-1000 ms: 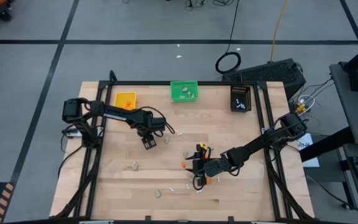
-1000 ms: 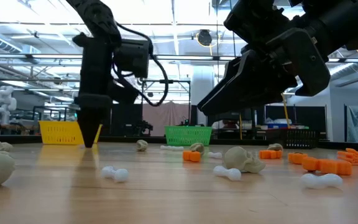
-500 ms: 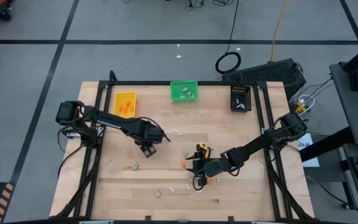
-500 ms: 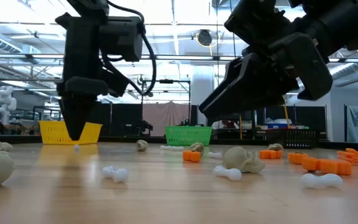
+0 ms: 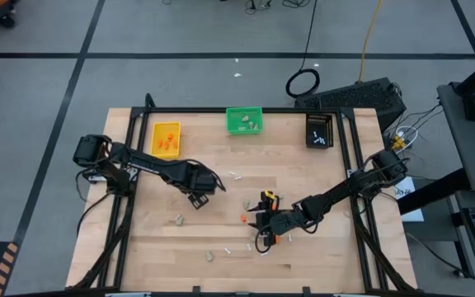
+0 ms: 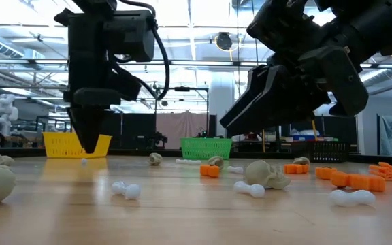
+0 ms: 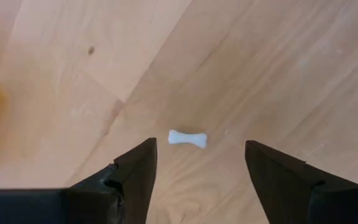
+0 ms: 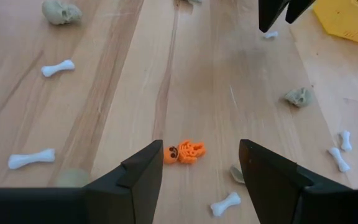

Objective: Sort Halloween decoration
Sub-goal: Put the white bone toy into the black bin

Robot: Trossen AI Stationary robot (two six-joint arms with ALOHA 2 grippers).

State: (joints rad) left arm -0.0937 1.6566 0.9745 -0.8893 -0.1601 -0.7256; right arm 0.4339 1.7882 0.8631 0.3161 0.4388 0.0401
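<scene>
Left gripper (image 7: 197, 163), fingers spread wide, hovers directly above a white stick (image 7: 188, 139).

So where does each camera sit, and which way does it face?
High: above, straight down; table, both arms, three bins.
Low: table height, level; both grippers from the side.
Left wrist: down past left gripper, open over a white bone.
Right wrist: down past open right gripper at an orange piece; it also shows that bone.

Jaws apart – orange bit (image 8: 184, 152) between; white sticks (image 8: 57, 67) scattered.
</scene>
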